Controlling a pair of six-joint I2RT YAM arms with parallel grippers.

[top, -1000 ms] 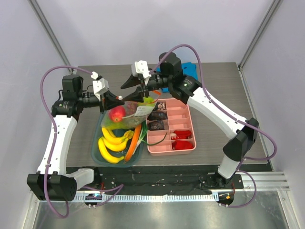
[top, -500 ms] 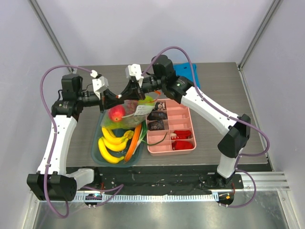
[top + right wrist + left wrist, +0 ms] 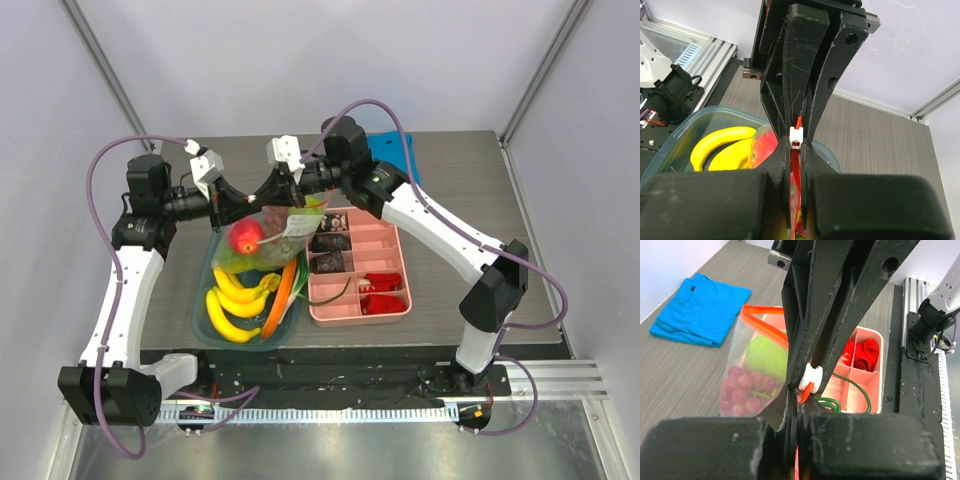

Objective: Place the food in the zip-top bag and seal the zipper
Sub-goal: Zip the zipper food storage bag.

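The zip-top bag [image 3: 277,238] hangs over the teal tray, held up between both grippers. It holds a small red fruit [image 3: 243,238], a green apple [image 3: 765,352] and purple grapes [image 3: 747,390]. No melon shows. My left gripper [image 3: 240,207] [image 3: 799,401] is shut on one end of the orange-red zipper [image 3: 765,325]. Tip to tip with it, my right gripper [image 3: 268,198] [image 3: 796,150] has closed on the zipper strip [image 3: 799,121], just behind the white slider [image 3: 796,136] [image 3: 811,376]. The bag mouth beyond the right gripper still gapes.
Under the bag a teal tray [image 3: 200,305] holds yellow bananas [image 3: 235,300] and an orange carrot [image 3: 285,290]. A pink compartment tray [image 3: 405,295] with dark and red toys stands to its right. A blue cloth [image 3: 388,146] [image 3: 700,310] lies at the back.
My right gripper has closed its jaws on the zipper. The left gripper has kept its hold and shifted slightly.
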